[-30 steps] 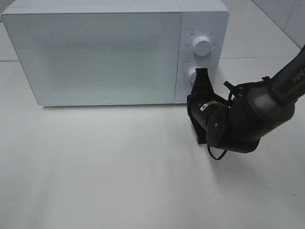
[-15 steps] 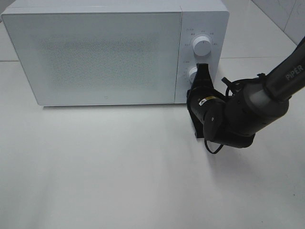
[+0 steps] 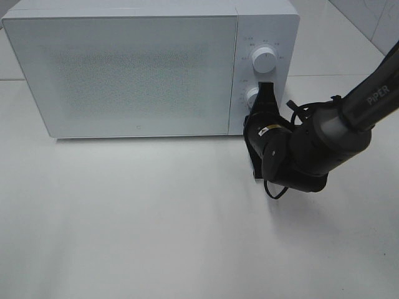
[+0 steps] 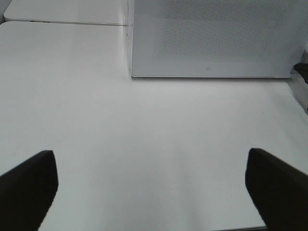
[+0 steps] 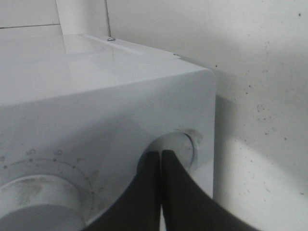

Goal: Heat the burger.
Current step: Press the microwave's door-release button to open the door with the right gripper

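The burger is out of view; the white microwave (image 3: 137,68) stands at the back of the table with its door closed. My right gripper (image 3: 266,88) is shut, and its joined tips rest against the lower knob (image 3: 251,96) on the control panel, below the upper knob (image 3: 264,60). The right wrist view shows the right gripper (image 5: 160,154), fingers pressed together, touching the edge of that round knob (image 5: 179,144). In the left wrist view my left gripper (image 4: 151,190) is wide open with nothing between its dark fingers (image 4: 29,185), hanging over bare table in front of the microwave (image 4: 211,38).
The white table (image 3: 156,224) spreads in front of the microwave. The black right arm (image 3: 312,149) lies low across the table at the right. A tiled wall runs behind the right corner.
The right arm has edged slightly left and toward the microwave, with the gripper's tips sliding a little higher on the lower knob. The left gripper has stayed open.
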